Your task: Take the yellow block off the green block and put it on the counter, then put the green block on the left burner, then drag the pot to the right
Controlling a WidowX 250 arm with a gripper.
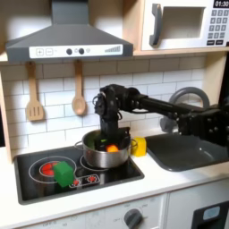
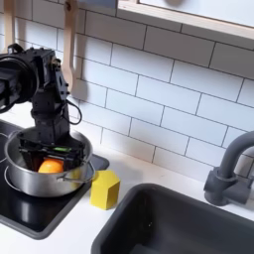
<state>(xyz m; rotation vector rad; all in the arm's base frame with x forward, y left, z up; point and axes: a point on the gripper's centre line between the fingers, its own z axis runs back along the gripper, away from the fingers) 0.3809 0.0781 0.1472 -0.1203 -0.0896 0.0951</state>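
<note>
The yellow block [image 1: 139, 146] sits on the white tabletop [image 1: 170, 182] just off the right edge of the black stovetop [image 1: 36, 170] in the first exterior view, between the stovetop and the dark sink [image 1: 190, 152]; in the second exterior view the same yellow block [image 2: 105, 189] rests on the tabletop [image 2: 74, 235] close to the sink's [image 2: 179, 233] back left corner, just beside the pot but apparently not touching it. The green block [image 1: 63, 173] lies on the burner at the first exterior view's left, over its red ring. The pot [image 1: 106, 154], shiny and round, stands on the stovetop's right part in the first exterior view, and in the second exterior view the pot [image 2: 40, 179] holds an orange toy food piece [image 2: 50, 167] with something dark green beside it. The black arm reaches from the first exterior view's right, and its pincer [image 1: 109, 132] points down into the pot, near the orange piece; in the second exterior view the pincer [image 2: 52, 145] hangs low over the pot's inside, its tips within the rim. Its jaws stand apart and do not grip the orange piece. Behind, a wooden spatula [image 1: 34, 100] and a wooden spoon [image 1: 79, 97] hang on the white tiled wall, and a grey faucet [image 2: 230, 174] rises at the second exterior view's right.
</note>
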